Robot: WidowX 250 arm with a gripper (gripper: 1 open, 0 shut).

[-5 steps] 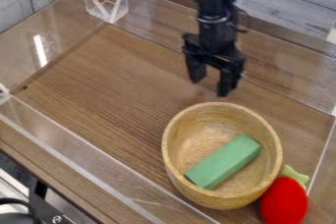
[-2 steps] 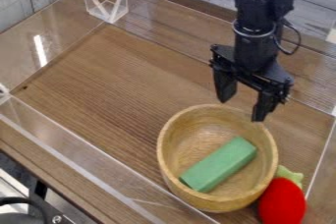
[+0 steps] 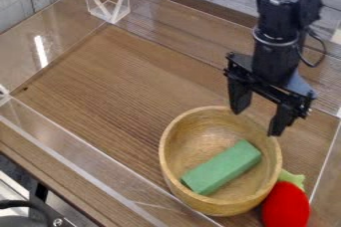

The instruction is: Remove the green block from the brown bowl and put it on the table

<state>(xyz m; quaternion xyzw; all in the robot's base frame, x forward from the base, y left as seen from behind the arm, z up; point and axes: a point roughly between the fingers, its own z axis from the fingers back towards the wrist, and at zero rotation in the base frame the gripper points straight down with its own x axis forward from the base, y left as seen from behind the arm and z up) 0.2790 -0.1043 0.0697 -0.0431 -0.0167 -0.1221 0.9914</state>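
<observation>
The green block (image 3: pixel 222 166) is lying flat and slanted inside the bowl (image 3: pixel 177 136), which is sitting on the table (image 3: pixel 107 92) near the right acrylic wall (image 3: pixel 332 161). A red strawberry toy (image 3: pixel 285 206) is pressing up against the bowl's lower right rim. The gripper (image 3: pixel 262 110) is hanging just above the bowl's far rim, pointing down, jaws spread wide and holding nothing.
</observation>
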